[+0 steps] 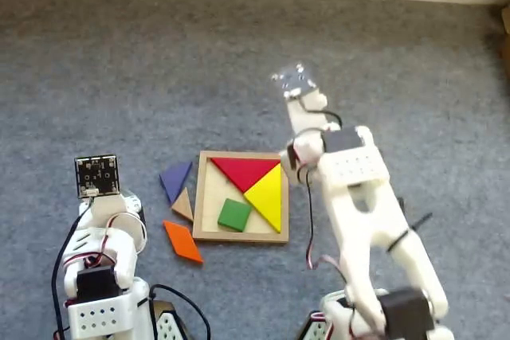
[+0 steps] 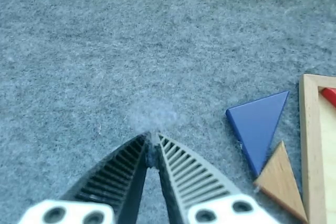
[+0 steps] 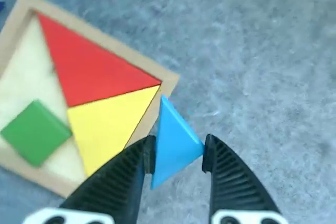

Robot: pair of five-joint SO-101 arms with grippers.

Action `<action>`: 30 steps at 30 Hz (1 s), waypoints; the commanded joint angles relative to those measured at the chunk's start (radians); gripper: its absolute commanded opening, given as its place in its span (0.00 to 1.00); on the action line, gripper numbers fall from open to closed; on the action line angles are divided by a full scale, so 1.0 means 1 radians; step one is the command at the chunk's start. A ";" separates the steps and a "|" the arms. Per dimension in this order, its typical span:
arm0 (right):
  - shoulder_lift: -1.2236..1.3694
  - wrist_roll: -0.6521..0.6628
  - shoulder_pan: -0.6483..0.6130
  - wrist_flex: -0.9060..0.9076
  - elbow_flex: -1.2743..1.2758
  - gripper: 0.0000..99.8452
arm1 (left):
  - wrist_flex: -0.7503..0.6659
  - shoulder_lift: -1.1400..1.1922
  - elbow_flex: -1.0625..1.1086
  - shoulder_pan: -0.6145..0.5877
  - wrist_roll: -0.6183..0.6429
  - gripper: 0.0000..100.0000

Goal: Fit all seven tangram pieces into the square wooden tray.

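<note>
The square wooden tray (image 1: 204, 197) holds a red triangle (image 1: 243, 170), a yellow triangle (image 1: 268, 193) and a green square (image 1: 234, 214). On the carpet to its left lie a dark blue triangle (image 1: 177, 179), a tan triangle (image 1: 184, 205) and an orange parallelogram (image 1: 182, 241). My right gripper (image 3: 179, 144) is shut on a light blue triangle (image 3: 176, 135), held just outside the tray's corner (image 3: 167, 81) beside the yellow triangle (image 3: 113, 124). My left gripper (image 2: 153, 148) is shut and empty over bare carpet, some way from the dark blue triangle (image 2: 260, 124) and the tan triangle (image 2: 281, 179).
Grey carpet covers the whole work surface. The right arm (image 1: 358, 189) stretches from the front right up to the tray's right side. The left arm (image 1: 103, 236) sits at the front left, close to the orange parallelogram. A pale wall runs along the back.
</note>
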 commanded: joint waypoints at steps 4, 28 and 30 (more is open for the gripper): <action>-0.189 0.204 -0.091 0.004 0.148 0.12 | -0.014 -0.008 0.019 -0.008 -0.011 0.01; -0.209 0.466 -0.360 -0.173 0.369 0.12 | -0.015 -0.008 0.019 -0.008 -0.011 0.01; -0.208 0.465 -0.361 -0.173 0.369 0.12 | -0.015 -0.008 0.019 -0.008 -0.011 0.01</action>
